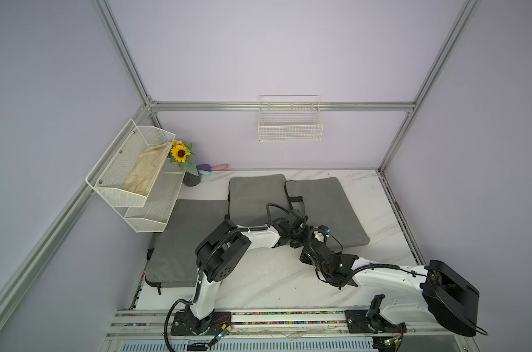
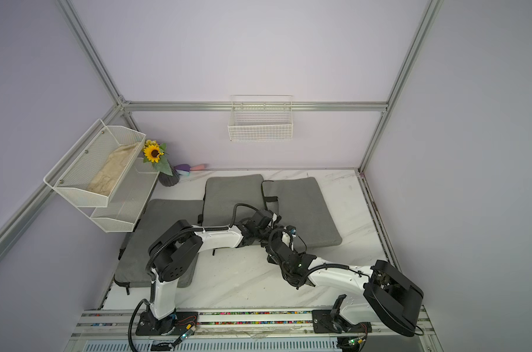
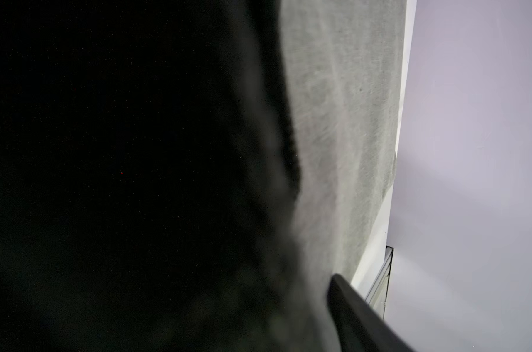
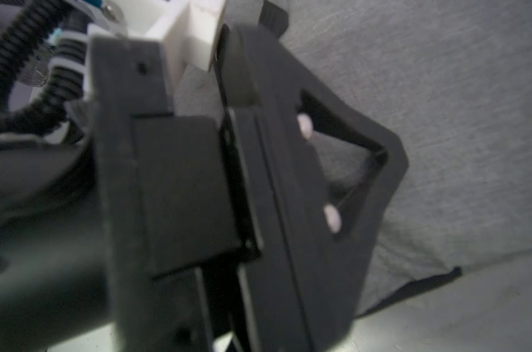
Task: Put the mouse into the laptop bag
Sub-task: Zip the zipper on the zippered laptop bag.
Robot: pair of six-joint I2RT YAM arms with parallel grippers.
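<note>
Your right gripper [image 1: 319, 236] has its jaws closed right down. Whether they pinch anything, a fold of fabric for instance, no view shows. Your left gripper [image 1: 299, 232] sits just beside it, at its 9 o'clock and almost touching. You cannot tell how wide its jaws stand: its wrist view shows a single finger [image 3: 365, 317] against grey cloth, and the rest is a dark blur.

The mouse appears in no view. It is not on any bare part of the table [image 1: 273, 283] that you can see, so I judge it to be hidden among the gripper parts or already under fabric. Which way it lies from the jaws, and how its long axis runs, cannot be read, so confirm that before you commit.

Both grippers work at the 6 o'clock end of the bag [image 1: 325, 207], which lies toward 1 o'clock on the table. Its long axis runs roughly 12 to 6, leaning a little toward 11 to 5. The left arm reaches in from 8 o'clock and the right from 4 o'clock, and neither is clearly nearer that edge. The coming move probably turns on getting past that 6 o'clock edge, heading toward 12.

A second bag [image 1: 255, 195] lies against the first at its 9 o'clock side. A third bag [image 1: 182, 243] lies further round, at 8 o'clock.
</note>
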